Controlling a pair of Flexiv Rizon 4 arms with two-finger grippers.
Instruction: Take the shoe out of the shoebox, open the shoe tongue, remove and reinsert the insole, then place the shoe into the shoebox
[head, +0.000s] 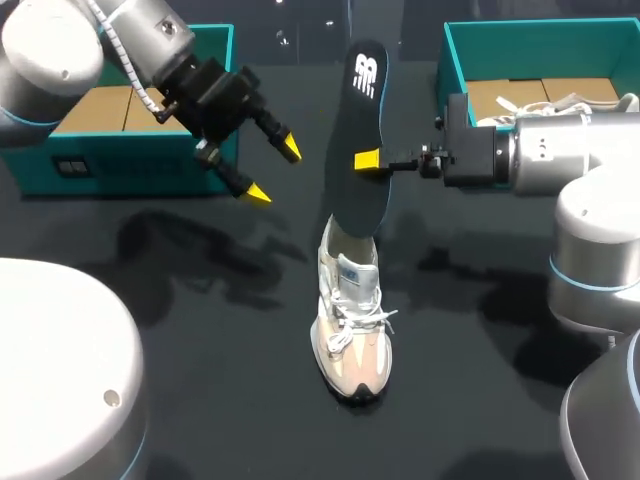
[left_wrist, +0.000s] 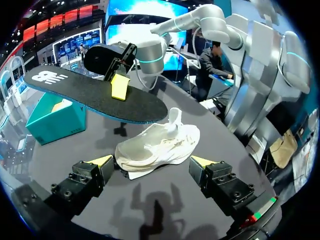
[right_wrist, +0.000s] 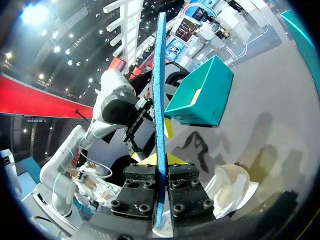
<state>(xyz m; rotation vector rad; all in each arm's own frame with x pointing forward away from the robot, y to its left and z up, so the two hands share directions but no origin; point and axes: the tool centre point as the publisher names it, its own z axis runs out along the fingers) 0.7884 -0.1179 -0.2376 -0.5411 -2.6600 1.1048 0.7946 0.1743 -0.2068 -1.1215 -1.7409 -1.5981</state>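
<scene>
Held slanted over shoe (head: 352, 330), insole (head: 360, 140) clamped at mid-length in right pincer (head: 368, 160); lower end at shoe collar, inside or not unclear. Shoe stands unheld mid-surface (head: 200, 400). Left pincer (head: 274, 172) spread wide, empty, off to shoe's side.

Risk: pushing insole down tips or slides unheld shoe; thin insole may buckle or pivot in grip.

Head view shows one right fingertip only. Right wrist view shows both fingers (right_wrist: 142, 187) pressing insole, seen edge-on.

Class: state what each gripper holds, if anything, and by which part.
The right gripper pinches the insole at one long edge, about midway along its length. The left gripper is open, holding nothing.
</scene>
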